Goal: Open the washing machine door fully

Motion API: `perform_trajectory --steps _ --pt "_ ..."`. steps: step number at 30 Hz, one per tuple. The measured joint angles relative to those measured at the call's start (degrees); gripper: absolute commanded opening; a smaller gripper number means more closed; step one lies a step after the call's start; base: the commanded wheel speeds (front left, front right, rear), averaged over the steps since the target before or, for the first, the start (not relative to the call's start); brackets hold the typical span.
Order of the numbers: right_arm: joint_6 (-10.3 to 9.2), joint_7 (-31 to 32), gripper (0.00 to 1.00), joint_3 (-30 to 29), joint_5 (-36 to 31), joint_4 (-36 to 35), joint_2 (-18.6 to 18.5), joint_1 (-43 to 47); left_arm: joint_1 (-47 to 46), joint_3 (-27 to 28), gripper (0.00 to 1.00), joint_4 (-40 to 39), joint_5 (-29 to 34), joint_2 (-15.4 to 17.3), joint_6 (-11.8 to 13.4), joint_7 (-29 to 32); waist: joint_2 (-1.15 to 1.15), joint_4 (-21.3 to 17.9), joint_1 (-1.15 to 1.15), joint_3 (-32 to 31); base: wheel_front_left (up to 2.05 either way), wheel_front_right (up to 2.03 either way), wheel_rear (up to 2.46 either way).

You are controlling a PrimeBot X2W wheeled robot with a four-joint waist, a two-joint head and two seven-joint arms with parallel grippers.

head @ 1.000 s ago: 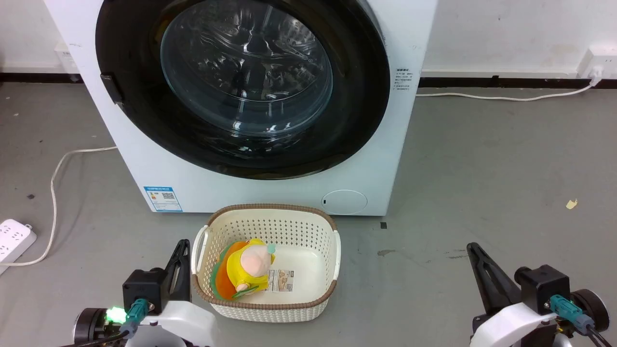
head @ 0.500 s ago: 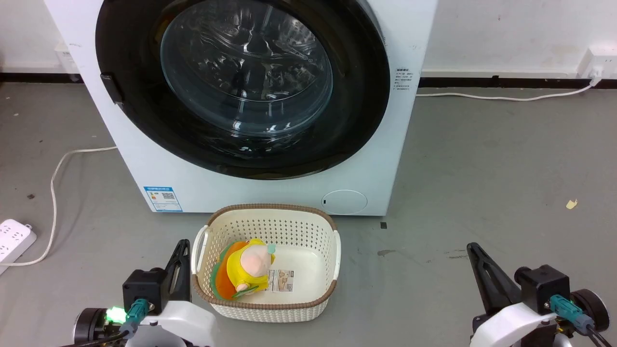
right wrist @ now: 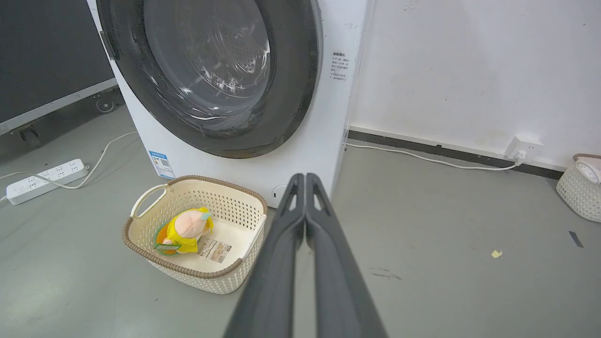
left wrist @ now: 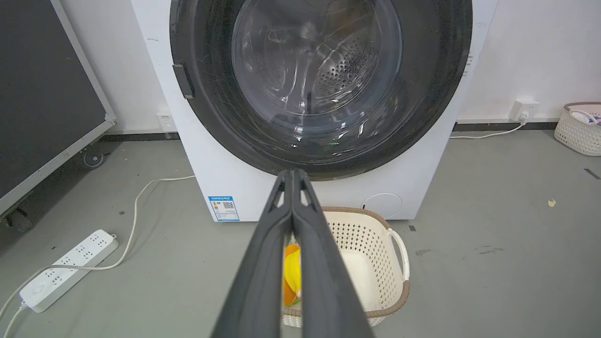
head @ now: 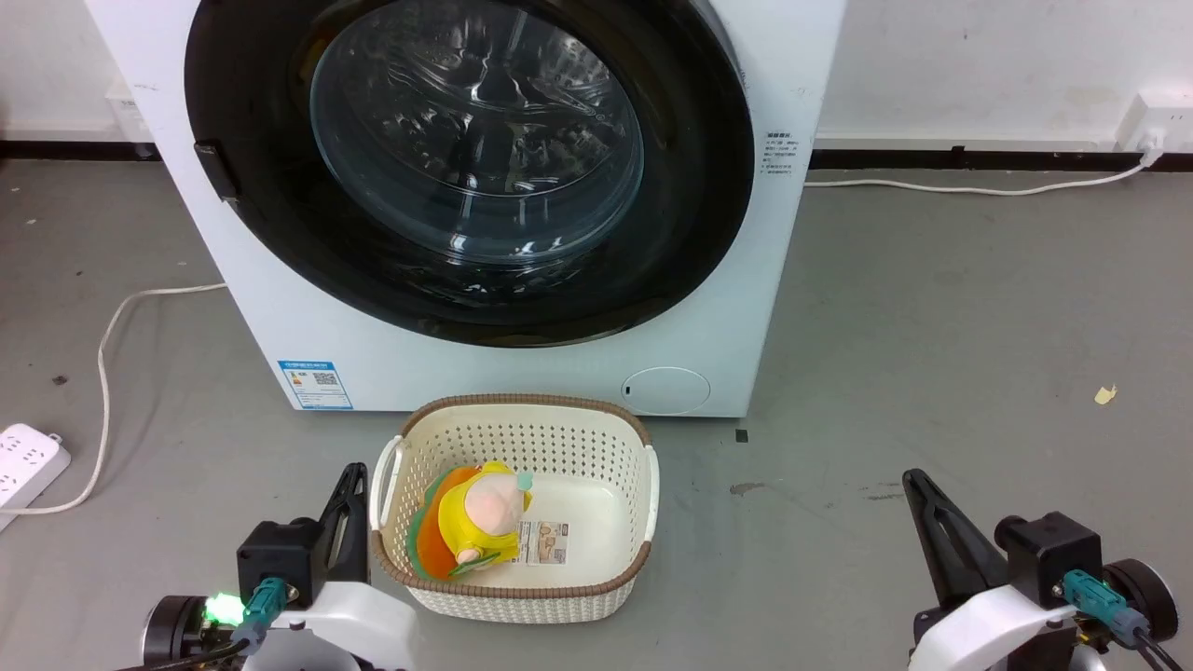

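Note:
The white washing machine [head: 466, 373] [left wrist: 235, 188] [right wrist: 310, 150] stands ahead with its round door [head: 466, 168] [left wrist: 319, 80] [right wrist: 211, 70] flat against the front. The door has a glossy black rim and a bulging glass bowl, with a small dark handle [head: 216, 171] on its left edge. My left gripper [head: 352, 477] [left wrist: 292, 174] rests low at the lower left, fingers pressed together and empty. My right gripper [head: 913, 480] [right wrist: 305, 177] sits low at the lower right, also shut and empty. Both are well short of the door.
A cream perforated basket [head: 643, 485] holding a yellow plush toy [head: 475, 522] stands on the floor before the machine, between my arms. A white power strip [head: 23, 461] and cable lie at left. A second basket [right wrist: 580, 188] stands far right by the wall.

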Motion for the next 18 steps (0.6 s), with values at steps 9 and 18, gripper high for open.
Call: perform_trajectory --steps 9,18 --pt "0.00 0.0 0.00 0.0 0.0 0.0 0.0 0.0 0.0 0.0 0.00 0.0 0.0 0.0 0.0 0.0 0.00 0.0 0.00 0.0 0.00 0.00 0.00" --pt "0.00 -0.1 1.00 0.2 0.2 0.1 0.0 0.0 0.0 -0.1 1.00 0.1 -0.2 0.0 0.1 -0.1 0.00 0.0 0.00 0.0 0.00 0.00 0.00"
